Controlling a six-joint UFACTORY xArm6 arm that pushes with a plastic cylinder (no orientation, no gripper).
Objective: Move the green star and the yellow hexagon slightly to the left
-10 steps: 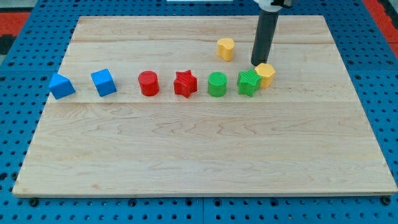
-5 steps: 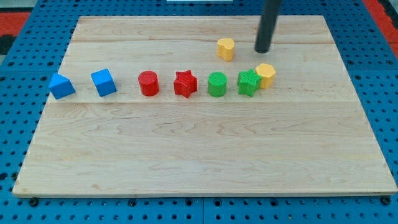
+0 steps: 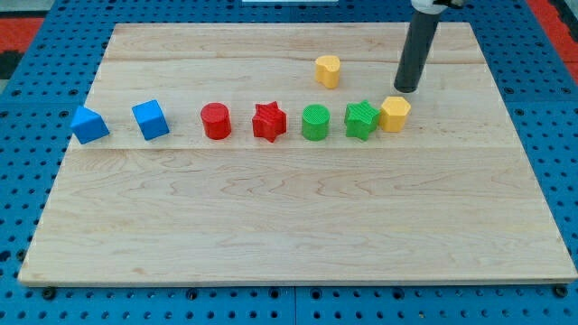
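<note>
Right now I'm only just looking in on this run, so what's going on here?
My tip rests on the wooden board, just above and slightly right of the yellow hexagon, apparently not touching it. The hexagon sits against the green star at the right end of a row with a green cylinder. Neither looks pushed left yet.

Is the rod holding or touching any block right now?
Nothing is held. My tip is clear of the blocks, just above the yellow hexagon, toward the view's top.
</note>
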